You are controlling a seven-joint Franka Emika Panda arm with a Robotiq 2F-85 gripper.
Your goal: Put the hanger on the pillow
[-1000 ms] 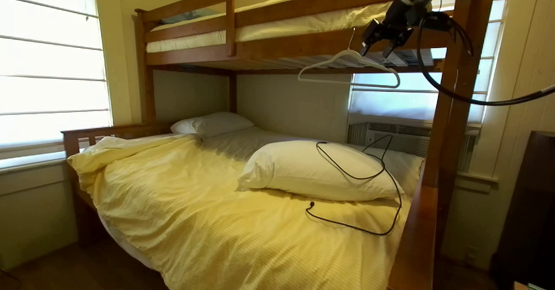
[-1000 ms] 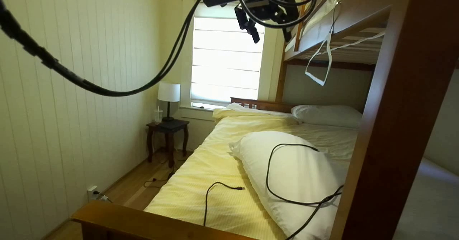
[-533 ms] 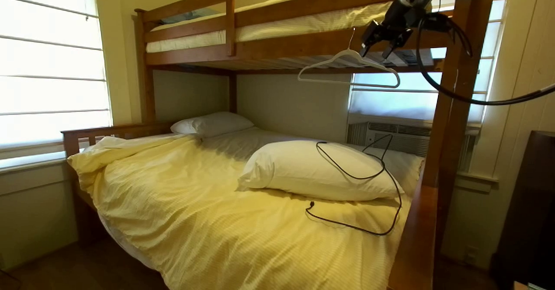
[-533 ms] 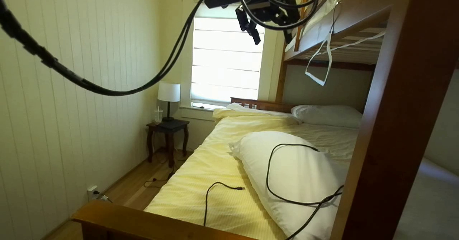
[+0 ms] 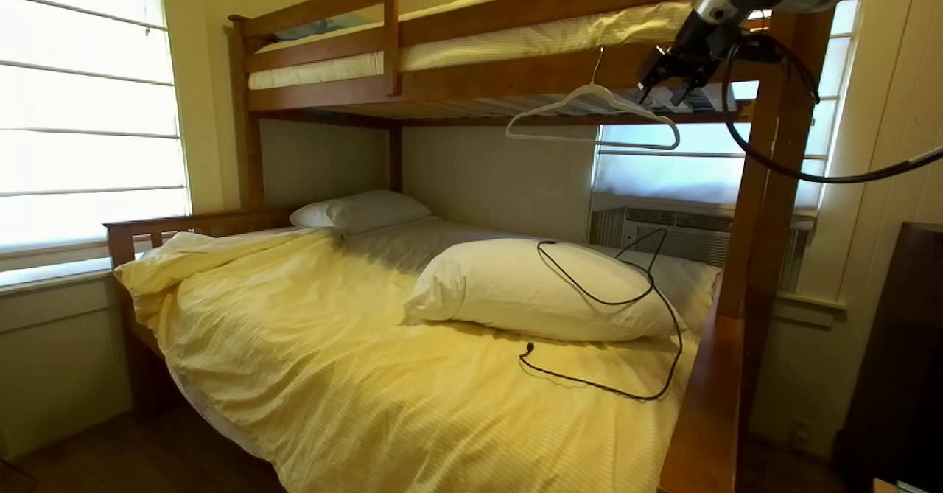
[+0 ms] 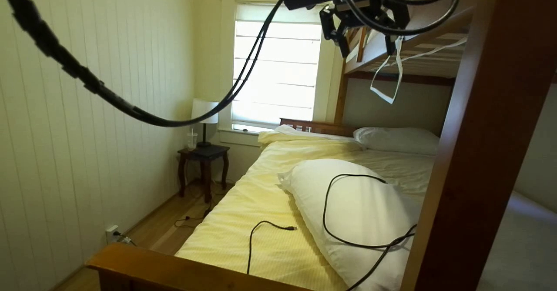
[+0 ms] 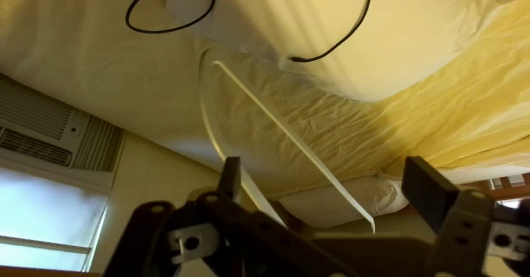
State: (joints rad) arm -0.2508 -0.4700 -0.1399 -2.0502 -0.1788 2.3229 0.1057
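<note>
The white hanger (image 5: 591, 90) hangs by its hook from the upper bunk's rail, above the bed. It shows edge-on in an exterior view (image 6: 382, 95), its hook hidden behind my gripper. My gripper (image 5: 660, 100) is open and empty, at the height of the hanger's top; it also shows in an exterior view (image 6: 367, 55). In the wrist view, the hanger's lower bar (image 7: 290, 132) crosses between my open fingers (image 7: 327, 177), and its sloping arm runs behind the left finger. I cannot tell whether they touch. The plump white pillow (image 5: 501, 287) lies on the bed below, also in the wrist view (image 7: 397, 41).
A black cord (image 5: 600, 301) lies looped over the pillow and the yellow bedsheet (image 5: 331, 360). The upper bunk rail (image 5: 501, 73) and a bed post (image 6: 470, 130) stand close to the arm. A flatter greyish pillow (image 5: 368, 210) lies at the far end.
My gripper has moved right and slightly down in both exterior views, overlapping the hanger's top in one of them. It stays open. The hanger, pillow and cord have not moved.
</note>
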